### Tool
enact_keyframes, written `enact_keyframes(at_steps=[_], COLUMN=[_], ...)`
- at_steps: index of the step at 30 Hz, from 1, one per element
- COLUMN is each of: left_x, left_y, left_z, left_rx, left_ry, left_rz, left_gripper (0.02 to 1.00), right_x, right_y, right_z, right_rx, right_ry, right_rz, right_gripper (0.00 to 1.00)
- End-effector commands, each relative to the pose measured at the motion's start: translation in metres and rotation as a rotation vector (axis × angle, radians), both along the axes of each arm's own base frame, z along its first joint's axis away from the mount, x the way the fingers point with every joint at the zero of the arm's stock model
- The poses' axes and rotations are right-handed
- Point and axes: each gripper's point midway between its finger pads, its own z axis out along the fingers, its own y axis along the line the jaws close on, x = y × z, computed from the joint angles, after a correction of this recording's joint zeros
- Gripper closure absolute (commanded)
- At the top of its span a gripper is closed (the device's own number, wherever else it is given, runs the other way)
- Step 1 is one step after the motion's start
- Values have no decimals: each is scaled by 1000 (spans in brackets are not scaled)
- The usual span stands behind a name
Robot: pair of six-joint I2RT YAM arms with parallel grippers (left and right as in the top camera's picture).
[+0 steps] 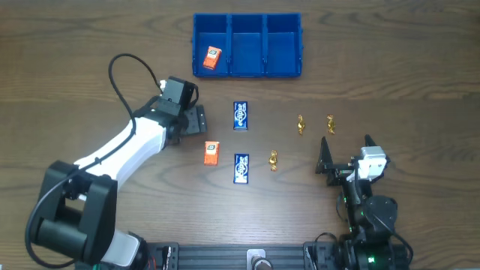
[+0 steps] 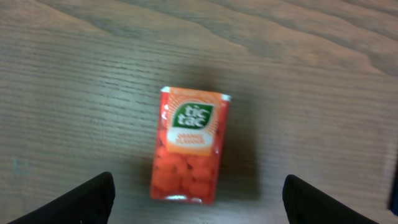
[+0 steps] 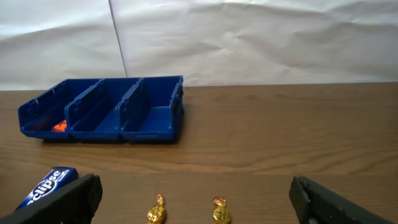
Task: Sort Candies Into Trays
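Observation:
A blue three-compartment tray [image 1: 247,73] stands at the back, with one orange candy box [image 1: 212,57] in its left compartment. A second orange candy box [image 2: 189,144] lies flat on the table. My left gripper [image 2: 199,180] hovers open above it, one finger on each side, not touching. Two blue gum packs [image 1: 240,115] [image 1: 241,169] and three gold-wrapped candies [image 1: 301,124] [image 1: 330,124] [image 1: 274,160] lie mid-table. My right gripper [image 1: 346,152] stands open near the front right, facing the tray [image 3: 152,115], with two gold candies [image 3: 155,211] [image 3: 219,210] just ahead of it.
The tray's middle and right compartments hold nothing. Bare wood lies left of the left arm and between the candies and the tray. A white backdrop stands behind the table's far edge.

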Motion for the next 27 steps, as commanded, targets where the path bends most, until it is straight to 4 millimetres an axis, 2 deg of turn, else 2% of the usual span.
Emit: enact_keyframes(at_steps=[1,10,27], left_x=[1,3,5], left_y=[3,1,8], left_z=[-9,-26,-29], left_rx=[-14,26,31], left_ry=[20,40,45], left_rz=[21,-93,-127], left_gripper=[156,200,240], right_x=[0,0,0], right_y=[2,2,2], right_z=[-1,-1,-1], right_rx=[-9,-9,-9], right_ry=[-1,-1,-1], right_rz=[9,9,9], right_gripper=[3,3,3])
